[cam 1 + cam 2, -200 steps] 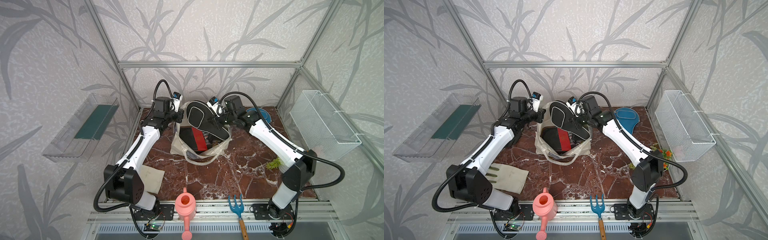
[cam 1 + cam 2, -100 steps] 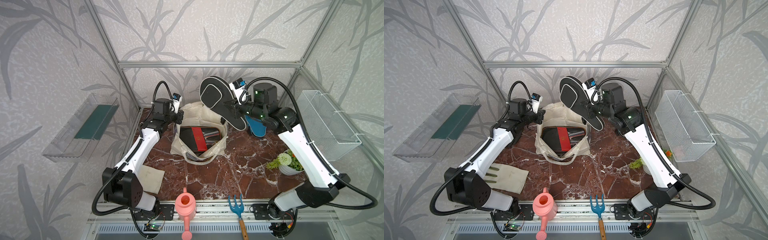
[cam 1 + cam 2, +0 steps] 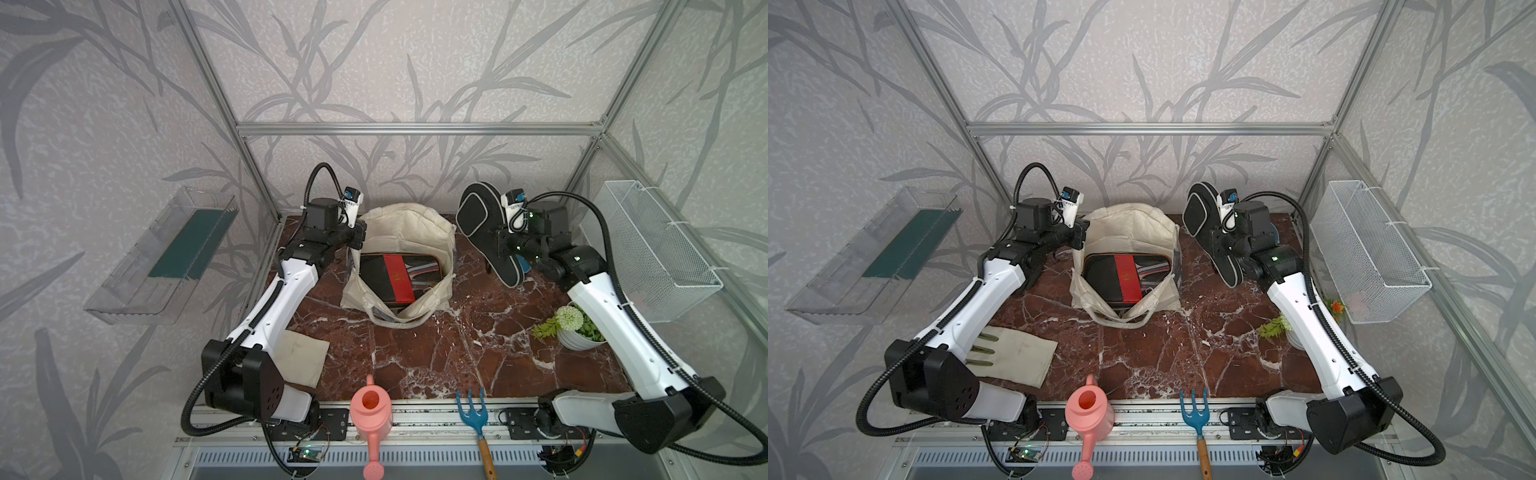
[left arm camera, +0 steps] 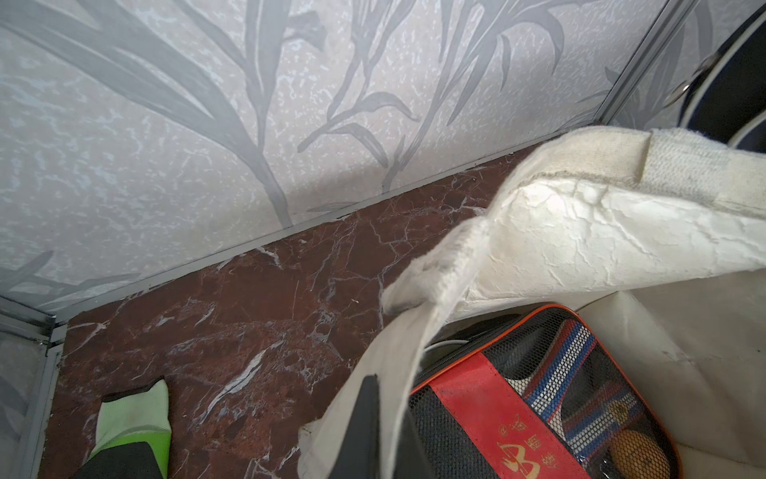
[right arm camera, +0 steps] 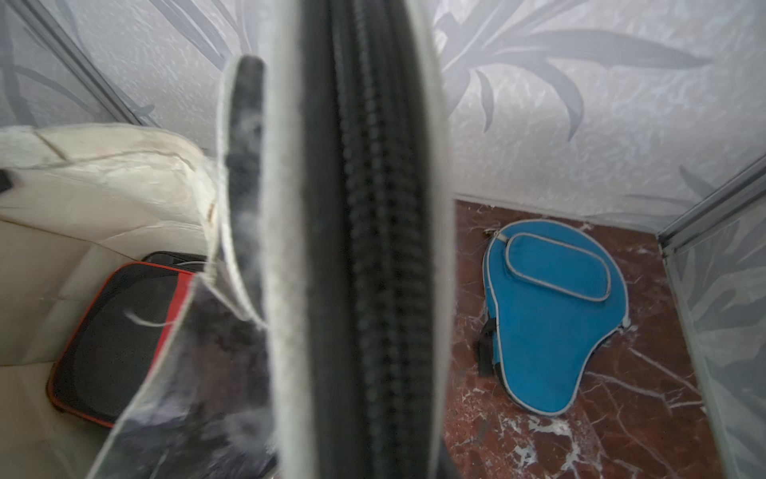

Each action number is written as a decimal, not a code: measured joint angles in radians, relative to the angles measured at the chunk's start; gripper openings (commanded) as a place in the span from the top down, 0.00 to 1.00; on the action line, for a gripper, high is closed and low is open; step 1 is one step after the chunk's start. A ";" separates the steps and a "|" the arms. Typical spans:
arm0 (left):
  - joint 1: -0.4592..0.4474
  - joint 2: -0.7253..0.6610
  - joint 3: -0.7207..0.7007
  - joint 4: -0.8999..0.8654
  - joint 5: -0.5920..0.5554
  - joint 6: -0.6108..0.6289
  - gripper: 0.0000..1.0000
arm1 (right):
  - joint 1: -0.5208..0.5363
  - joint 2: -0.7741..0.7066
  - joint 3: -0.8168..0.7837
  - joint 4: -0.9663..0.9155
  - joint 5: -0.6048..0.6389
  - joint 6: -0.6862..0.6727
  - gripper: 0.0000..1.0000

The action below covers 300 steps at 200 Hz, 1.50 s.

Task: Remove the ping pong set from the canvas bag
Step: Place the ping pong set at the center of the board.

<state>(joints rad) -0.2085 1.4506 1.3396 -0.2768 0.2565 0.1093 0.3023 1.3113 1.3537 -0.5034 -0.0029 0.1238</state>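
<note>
The left gripper [image 3: 355, 243] is clamped shut on the left rim of the cream canvas tote bag [image 3: 409, 232], which sits open toward the far middle of the red-brown marble tabletop [image 3: 415, 357]. In the left wrist view one dark finger [image 4: 369, 419] presses against the folded cloth edge. Inside the bag lies a flat black mesh-fronted case with a red band [image 3: 392, 276], with striped paddle handles showing through the mesh. The right gripper [image 3: 498, 246] is closed on a black paddle-shaped zip case with pale piping [image 3: 471, 214]. It holds that case outside the bag, just to its right, on edge and tilted, with the round head up and toward the far wall. A blue paddle-shaped zip case with grey piping [image 5: 555, 323] lies flat on the table in the far right corner, mostly hidden behind the right arm in both top views. A pink watering can [image 3: 370, 409] and a blue garden fork [image 3: 473, 411] rest at the near edge.
</note>
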 measured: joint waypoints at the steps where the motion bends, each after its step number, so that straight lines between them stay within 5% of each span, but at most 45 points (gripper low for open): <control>1: 0.000 0.000 0.000 0.000 0.000 0.000 1.00 | -0.002 0.002 -0.004 0.002 -0.002 0.002 1.00; 63: 0.000 0.000 -0.006 0.004 0.000 0.000 1.00 | -0.102 0.271 -0.145 0.354 -0.146 0.251 1.00; 141: 0.000 -0.010 -0.021 0.016 -0.003 0.000 1.00 | -0.139 0.685 -0.072 0.730 -0.269 0.561 1.00; 219: 0.000 -0.009 -0.021 0.016 -0.005 0.004 1.00 | -0.185 0.798 -0.029 0.872 -0.313 0.617 1.00; 300: 0.000 -0.009 -0.021 0.016 -0.004 0.003 1.00 | -0.242 0.836 0.066 0.752 -0.407 0.552 0.93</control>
<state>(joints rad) -0.2085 1.4414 1.3190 -0.2611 0.2523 0.1127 0.0601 2.1475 1.4200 0.2481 -0.4103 0.6754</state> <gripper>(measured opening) 0.065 0.192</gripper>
